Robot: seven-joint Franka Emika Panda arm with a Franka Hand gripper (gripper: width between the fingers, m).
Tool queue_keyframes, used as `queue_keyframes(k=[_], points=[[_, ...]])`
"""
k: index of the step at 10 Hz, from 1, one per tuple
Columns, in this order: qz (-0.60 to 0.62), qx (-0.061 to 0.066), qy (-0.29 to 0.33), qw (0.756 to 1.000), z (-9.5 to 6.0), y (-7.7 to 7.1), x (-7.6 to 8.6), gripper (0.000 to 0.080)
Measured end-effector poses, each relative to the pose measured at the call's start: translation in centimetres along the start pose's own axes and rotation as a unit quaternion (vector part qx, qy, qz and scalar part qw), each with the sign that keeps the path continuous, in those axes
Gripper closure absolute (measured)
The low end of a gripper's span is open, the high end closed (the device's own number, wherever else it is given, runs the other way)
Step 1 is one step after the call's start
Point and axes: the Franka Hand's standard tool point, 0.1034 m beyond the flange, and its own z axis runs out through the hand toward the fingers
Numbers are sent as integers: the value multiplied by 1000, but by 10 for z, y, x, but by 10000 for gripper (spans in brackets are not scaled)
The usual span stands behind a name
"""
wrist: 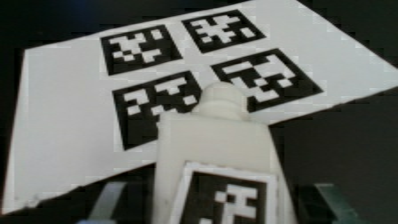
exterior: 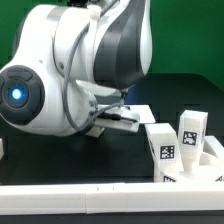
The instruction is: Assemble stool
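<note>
Stool leg, gripped lengthwise, points its tip at the marker board.

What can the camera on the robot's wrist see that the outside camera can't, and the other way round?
Only the wrist view shows the four tags printed on the marker board, and close up, a white stool leg standing out over it from between the fingers.

Only the exterior view shows the big white arm, the loose tagged legs at the exterior view's right, and the long white rail in front.

Both share the black table and, just visible under the arm in the exterior view, the marker board.
</note>
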Motion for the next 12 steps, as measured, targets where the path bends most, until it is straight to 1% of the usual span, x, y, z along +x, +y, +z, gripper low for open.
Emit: queue_keyframes(k=[1, 2, 3, 4, 5, 6, 7, 8, 9, 10, 12], points=[[-11, 1, 28, 1000, -22, -11, -16, 481], [-30, -10, 74, 997, -42, -18, -29, 481], [-37, -14, 118, 992, -47, -19, -30, 481], [-36, -11, 144, 989, -44, -17, -27, 481], [-40, -10, 184, 982, -49, -20, -23, 479], [-39, -12, 210, 977, -55, -25, -27, 479], [-49, -21, 243, 968, -74, -41, -42, 479], [-64, -28, 273, 960, -96, -63, -63, 479], [-71, -24, 309, 948, -114, -76, -71, 479], [-75, -21, 340, 937, -119, -82, -72, 479], [-81, -13, 400, 913, -121, -84, -67, 479]])
